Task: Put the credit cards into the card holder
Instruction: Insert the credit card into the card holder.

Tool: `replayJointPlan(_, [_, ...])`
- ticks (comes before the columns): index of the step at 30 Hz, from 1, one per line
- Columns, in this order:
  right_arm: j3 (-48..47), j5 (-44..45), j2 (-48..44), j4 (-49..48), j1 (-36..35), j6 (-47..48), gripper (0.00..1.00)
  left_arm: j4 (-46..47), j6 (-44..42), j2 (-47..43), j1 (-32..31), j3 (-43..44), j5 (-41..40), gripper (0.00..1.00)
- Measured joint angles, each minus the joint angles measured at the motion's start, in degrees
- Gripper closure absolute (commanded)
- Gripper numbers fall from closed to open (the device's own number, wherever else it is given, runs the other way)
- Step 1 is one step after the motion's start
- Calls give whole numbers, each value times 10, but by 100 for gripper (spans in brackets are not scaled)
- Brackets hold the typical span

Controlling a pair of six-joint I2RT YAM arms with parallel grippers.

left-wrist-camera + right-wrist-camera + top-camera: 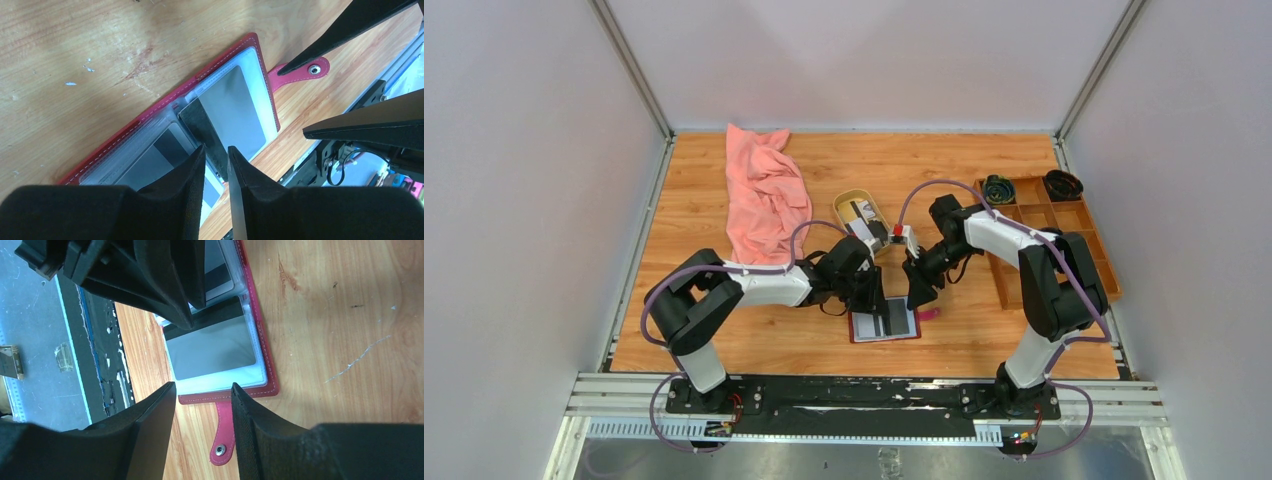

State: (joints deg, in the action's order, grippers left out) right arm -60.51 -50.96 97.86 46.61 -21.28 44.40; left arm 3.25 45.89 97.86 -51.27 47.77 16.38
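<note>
Left tool (216,150); card holder (263,340) holds cards (235,107).

Card holder (235,100) — stitched leather, glossy plastic

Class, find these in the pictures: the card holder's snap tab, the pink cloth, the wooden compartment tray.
card holder's snap tab (224,422), right wrist view, red strap by the snap.
pink cloth (764,195), top external view, its middle.
wooden compartment tray (1032,192), top external view, bare upper compartment.

Card holder (125,145) lying open, running 7 to 1 o'clock. Grey card (235,110) w/ black stripe sitting in its sleeve. L gripper (216,155) hovering at 6, fingers slightly apart; R gripper (292,102) reaching in at 2.
</note>
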Motion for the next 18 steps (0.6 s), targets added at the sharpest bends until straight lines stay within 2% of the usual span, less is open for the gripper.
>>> replayJointPlan(12, [0,0,0,1,0,0,52,3,13,3,-2,1,-7,63])
replayJointPlan(18, [0,0,0,1,0,0,52,-34,12,16,-2,20,-21,62])
